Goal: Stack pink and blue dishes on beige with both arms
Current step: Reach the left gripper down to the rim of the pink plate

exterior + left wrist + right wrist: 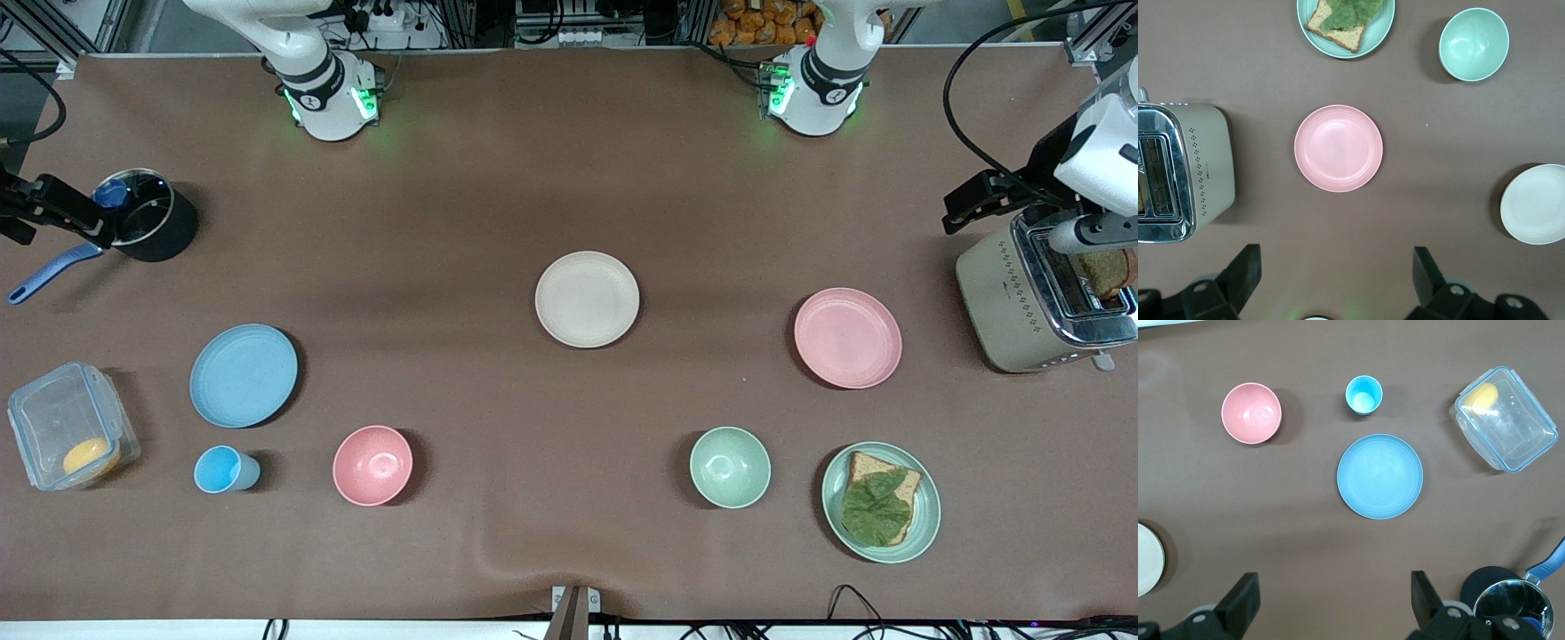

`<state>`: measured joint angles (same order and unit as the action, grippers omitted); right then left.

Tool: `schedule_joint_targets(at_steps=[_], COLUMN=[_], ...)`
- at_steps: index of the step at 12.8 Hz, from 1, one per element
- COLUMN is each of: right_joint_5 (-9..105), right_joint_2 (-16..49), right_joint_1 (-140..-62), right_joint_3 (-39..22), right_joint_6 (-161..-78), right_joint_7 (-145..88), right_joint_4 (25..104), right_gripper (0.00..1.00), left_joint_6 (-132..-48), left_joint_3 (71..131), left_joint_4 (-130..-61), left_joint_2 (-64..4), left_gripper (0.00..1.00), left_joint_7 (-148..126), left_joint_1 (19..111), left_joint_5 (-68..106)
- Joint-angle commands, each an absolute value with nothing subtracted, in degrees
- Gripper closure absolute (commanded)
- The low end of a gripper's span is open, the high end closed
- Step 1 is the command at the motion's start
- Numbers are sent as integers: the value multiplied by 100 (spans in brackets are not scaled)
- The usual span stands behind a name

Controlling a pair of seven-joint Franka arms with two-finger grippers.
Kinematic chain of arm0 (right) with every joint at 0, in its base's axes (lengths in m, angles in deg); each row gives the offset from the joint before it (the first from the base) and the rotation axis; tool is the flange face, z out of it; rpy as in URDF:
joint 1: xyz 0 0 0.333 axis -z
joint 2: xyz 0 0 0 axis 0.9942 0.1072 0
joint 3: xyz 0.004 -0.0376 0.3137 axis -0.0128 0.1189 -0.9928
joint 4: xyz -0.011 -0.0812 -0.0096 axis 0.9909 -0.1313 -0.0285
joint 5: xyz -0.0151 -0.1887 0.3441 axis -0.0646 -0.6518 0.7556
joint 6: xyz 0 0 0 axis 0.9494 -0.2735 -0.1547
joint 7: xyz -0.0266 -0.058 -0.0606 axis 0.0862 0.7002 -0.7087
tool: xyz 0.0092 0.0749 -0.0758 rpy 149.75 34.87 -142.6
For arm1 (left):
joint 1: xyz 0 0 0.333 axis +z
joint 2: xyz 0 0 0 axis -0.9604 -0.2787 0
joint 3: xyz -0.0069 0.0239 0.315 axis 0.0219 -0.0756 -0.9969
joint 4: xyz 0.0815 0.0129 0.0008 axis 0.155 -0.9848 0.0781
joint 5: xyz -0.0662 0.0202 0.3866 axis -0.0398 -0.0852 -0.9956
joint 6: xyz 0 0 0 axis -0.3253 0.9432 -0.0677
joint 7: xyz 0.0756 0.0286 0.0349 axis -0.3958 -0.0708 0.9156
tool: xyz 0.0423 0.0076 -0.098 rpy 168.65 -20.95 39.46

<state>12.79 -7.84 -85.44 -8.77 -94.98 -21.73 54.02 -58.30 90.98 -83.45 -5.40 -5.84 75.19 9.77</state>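
The beige plate lies bare in the middle of the table. The pink plate sits toward the left arm's end, and the blue plate toward the right arm's end. Nothing lies on any of the three plates. My left gripper hangs open high over bare cloth beside the pink plate, on the side toward the arm bases. My right gripper hangs open and just as high, over bare cloth beside the blue plate. Neither gripper holds anything.
At the left arm's end stand a toaster with bread in it, a green plate with bread and a leaf, and a green bowl. A pink bowl, blue cup, clear container and black pot stand at the right arm's end.
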Motion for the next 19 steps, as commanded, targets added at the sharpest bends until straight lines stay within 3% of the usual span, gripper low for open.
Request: schedule_joint_targets(at_steps=[1, 6, 10, 16, 19], right_joint_5=[1301, 1301, 1301, 1292, 1266], right_joint_2=[-889, -889, -889, -836, -311], right_joint_1=[-8525, -8525, -8508, -8490, -8411], right_joint_3=[-879, -879, -861, -861, -861], right_joint_6=[-9511, -9502, -9502, -9502, -9493], right_joint_7=[-2163, -2163, -2163, -2163, -2110], right_joint_4=[5499, 5499, 5499, 5464, 5454], right_gripper=[0, 0, 0, 0, 0], left_joint_6=[-5740, -5749, -6072, -8478, -9841], left_joint_3=[9140, 9140, 9122, 9140, 9140], left_joint_4=[-8290, -8325, -8772, -10985, -11919], left_joint_2=[-522, -618, -881, -794, -1083], left_gripper=[0, 0, 0, 0, 0], left_joint_7=[-504, -547, -601, -785, -1004], left_joint_1=[7531, 7557, 7583, 8075, 8295], left_joint_5=[893, 876, 788, 744, 753])
